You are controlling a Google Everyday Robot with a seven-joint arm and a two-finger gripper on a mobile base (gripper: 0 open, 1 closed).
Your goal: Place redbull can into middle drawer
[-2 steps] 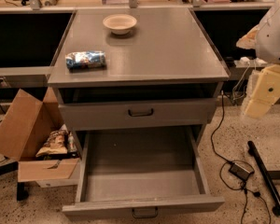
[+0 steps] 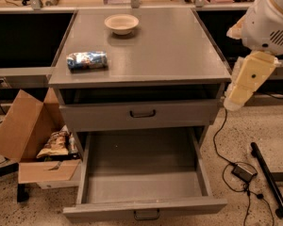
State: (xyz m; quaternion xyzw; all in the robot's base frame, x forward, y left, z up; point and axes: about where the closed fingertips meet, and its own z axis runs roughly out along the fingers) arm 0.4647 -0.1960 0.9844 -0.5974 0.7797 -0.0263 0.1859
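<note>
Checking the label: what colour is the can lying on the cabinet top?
Blue and silver can, camera view; gripper hangs right of the cabinet.

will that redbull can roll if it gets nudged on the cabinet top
Probably: the redbull can lies on its side on the flat cabinet top, so it likely rolls. Slim and shiny, so likely light and slippery. The end effector hangs beside the cabinet, away from it.

The middle drawer (image 2: pixel 141 173) lies open from above, gripper (image 2: pixel 236 98) right of the cabinet (image 2: pixel 170 51).
</note>
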